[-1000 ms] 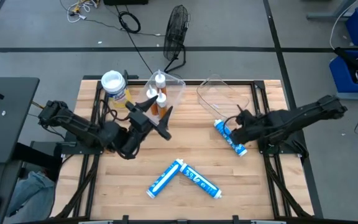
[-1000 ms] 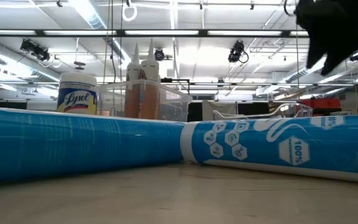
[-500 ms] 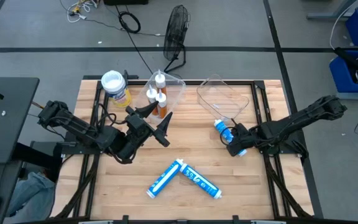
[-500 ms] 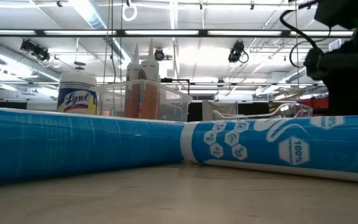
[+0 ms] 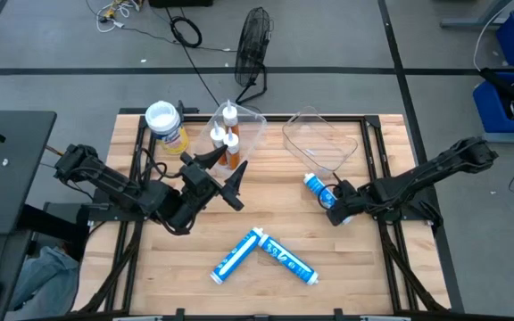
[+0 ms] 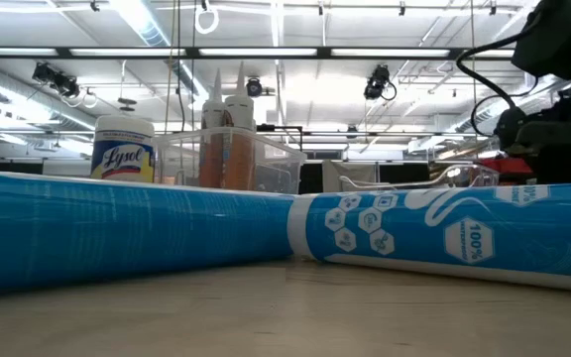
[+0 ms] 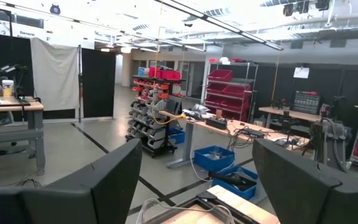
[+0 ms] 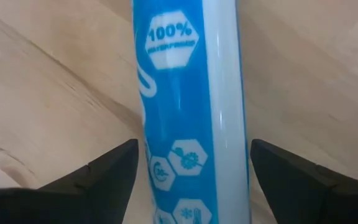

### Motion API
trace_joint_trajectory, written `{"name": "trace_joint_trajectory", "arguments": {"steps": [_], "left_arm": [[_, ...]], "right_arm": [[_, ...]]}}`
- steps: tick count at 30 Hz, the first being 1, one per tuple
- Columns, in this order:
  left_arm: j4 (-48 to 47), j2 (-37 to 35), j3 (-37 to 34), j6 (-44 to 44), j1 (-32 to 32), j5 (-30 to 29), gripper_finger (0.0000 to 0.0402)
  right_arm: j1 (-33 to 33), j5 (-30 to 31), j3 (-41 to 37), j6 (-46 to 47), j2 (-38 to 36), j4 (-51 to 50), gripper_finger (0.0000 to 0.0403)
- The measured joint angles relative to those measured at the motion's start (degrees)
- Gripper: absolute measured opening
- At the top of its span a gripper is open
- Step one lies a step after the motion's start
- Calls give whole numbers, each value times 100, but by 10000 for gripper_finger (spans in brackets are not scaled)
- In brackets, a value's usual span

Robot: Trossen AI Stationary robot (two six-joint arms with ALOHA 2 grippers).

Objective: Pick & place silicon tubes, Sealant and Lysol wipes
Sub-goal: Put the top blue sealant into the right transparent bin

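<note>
A blue-white tube (image 8: pixel 185 99) lies flat on the table at the right (image 5: pixel 313 185). My right gripper (image 8: pixel 191 180) points steeply down over it, open, with one finger on each side of it along its length (image 5: pixel 335 209). Two more blue-white tubes (image 5: pixel 239 252) (image 5: pixel 288 259) lie end to end in a V near the front edge. The yellow Lysol wipes canister (image 5: pixel 164 125) stands upright at the far left. My left gripper (image 5: pixel 228 174) hangs open and empty, raised over the table's middle left, pointing about level (image 7: pixel 197 180).
A clear bin (image 5: pixel 248 134) holding upright orange tubes (image 5: pixel 230 135) stands at the far middle. A second clear bin (image 5: pixel 321 140) sits to its right, just beyond the right-hand tube. Bare wood lies between the tubes and the bins.
My right gripper has come down onto the right-hand tube and tipped more steeply downward, still open. The tube has stayed where it was.
</note>
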Motion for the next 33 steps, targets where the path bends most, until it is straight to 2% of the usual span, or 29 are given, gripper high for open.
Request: {"name": "trace_joint_trajectory", "arguments": {"steps": [4,10,11,20,33], "left_arm": [[0,0,0,-1,11,1,312],[0,0,0,3,17,-1,312],[-2,0,0,2,17,1,312],[-11,0,-2,-1,9,1,312],[-13,0,-4,-3,9,0,312]], "right_arm": [[0,-39,-44,-40,2,84,290],[0,-144,-39,-287,-4,117,210],[0,-172,-36,-321,-4,122,207],[2,-514,13,-473,9,191,207],[24,-519,897,-1024,11,-68,207]]}}
